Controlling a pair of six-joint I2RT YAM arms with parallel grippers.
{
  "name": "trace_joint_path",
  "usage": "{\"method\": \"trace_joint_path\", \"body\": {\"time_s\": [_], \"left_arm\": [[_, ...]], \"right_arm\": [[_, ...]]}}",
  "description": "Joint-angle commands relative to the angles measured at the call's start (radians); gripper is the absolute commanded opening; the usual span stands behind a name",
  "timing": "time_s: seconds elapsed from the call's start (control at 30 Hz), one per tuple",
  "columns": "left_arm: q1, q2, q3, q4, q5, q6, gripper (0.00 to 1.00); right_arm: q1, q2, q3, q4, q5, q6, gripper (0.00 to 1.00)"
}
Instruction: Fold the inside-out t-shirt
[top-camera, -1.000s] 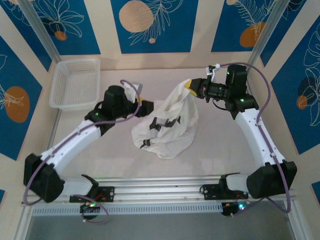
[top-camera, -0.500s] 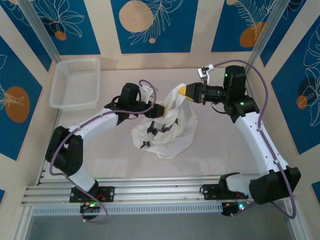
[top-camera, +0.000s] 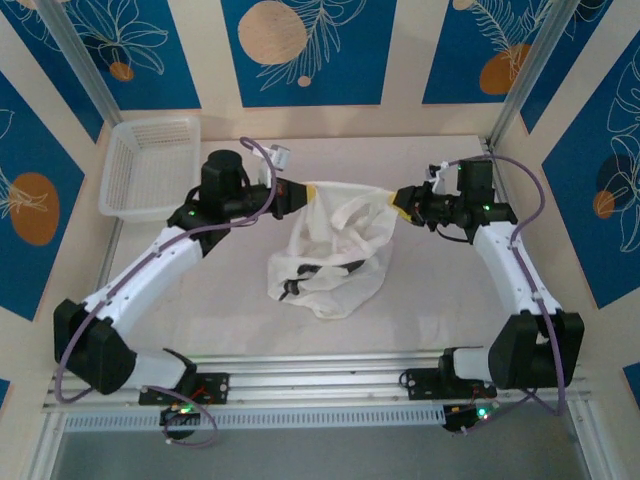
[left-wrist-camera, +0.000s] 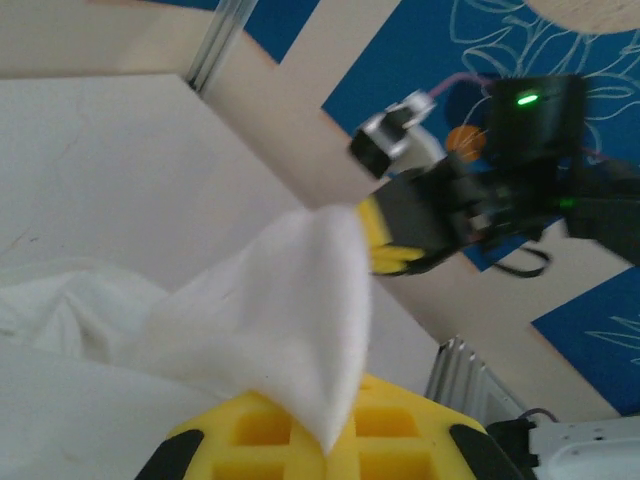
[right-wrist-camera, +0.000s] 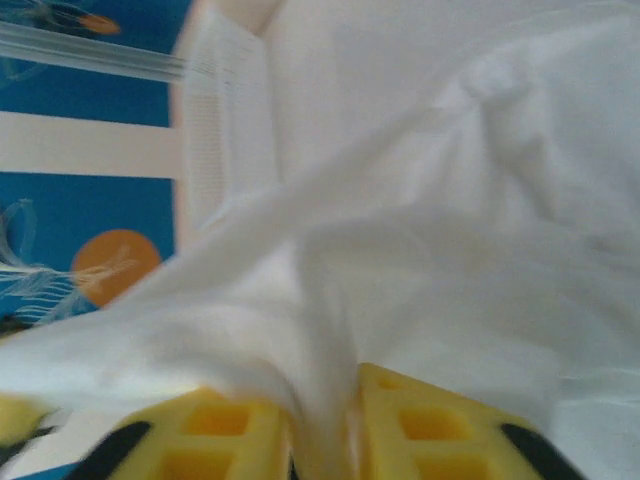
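Spreading inside-out t-shirt between both arms: top edge taut, body drooping onto table centre. Grip: left gripper clamped on cloth; right gripper narrow, cloth pinched. Next, likely: right gripper lets go, reaches down to mid-cloth, left still holding.

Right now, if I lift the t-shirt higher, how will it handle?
Likely floppy: the t-shirt sags in wrinkled folds below the edge stretched between the left gripper and right gripper. Probably light: two small pinches carry it. The lower part on the table would probably drag.
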Motion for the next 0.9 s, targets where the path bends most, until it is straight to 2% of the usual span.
{"method": "trace_joint_path", "body": {"time_s": [0.0, 0.1, 0.17, 0.23, 0.33, 0.37, 0.47, 0.6, 0.63, 0.73, 0.8, 0.87], "left_arm": [[0.008, -0.008, 0.022, -0.078, 0.003, -0.024, 0.00], [0.008, -0.001, 0.021, -0.084, 0.009, -0.025, 0.00], [0.008, 0.006, 0.024, -0.084, 0.014, -0.031, 0.00], [0.008, 0.008, 0.033, -0.103, -0.006, -0.039, 0.00], [0.009, 0.018, 0.059, -0.127, -0.031, -0.059, 0.00], [0.009, 0.023, 0.067, -0.127, -0.030, -0.073, 0.00], [0.009, 0.025, 0.082, -0.122, -0.034, -0.116, 0.00], [0.011, 0.017, 0.087, -0.122, -0.045, -0.142, 0.00], [0.011, 0.015, 0.084, -0.115, -0.043, -0.149, 0.00], [0.011, 0.018, 0.089, -0.114, -0.029, -0.174, 0.00], [0.015, 0.016, 0.093, -0.135, -0.042, -0.182, 0.00], [0.033, 0.009, 0.093, -0.172, -0.070, -0.187, 0.00]], "right_arm": [[-0.012, -0.054, 0.007, -0.091, 0.050, -0.082, 0.36], [0.004, -0.197, -0.064, -0.001, 0.116, -0.025, 0.53], [0.056, -0.301, -0.134, 0.092, 0.174, -0.003, 0.58], [0.174, -0.372, -0.191, 0.195, 0.216, -0.030, 0.56], [0.451, -0.392, -0.274, 0.346, 0.346, -0.117, 0.55], [0.542, -0.372, -0.287, 0.370, 0.421, -0.139, 0.56], [0.717, -0.279, -0.303, 0.422, 0.673, -0.096, 0.60], [0.866, -0.110, -0.286, 0.494, 0.944, -0.070, 0.68], [0.879, -0.055, -0.280, 0.520, 0.980, -0.084, 0.70], [0.874, 0.100, -0.222, 0.563, 0.968, -0.126, 0.69], [0.873, 0.182, -0.164, 0.535, 1.014, -0.153, 0.64], [0.871, 0.218, -0.107, 0.469, 1.073, -0.159, 0.43]]}}
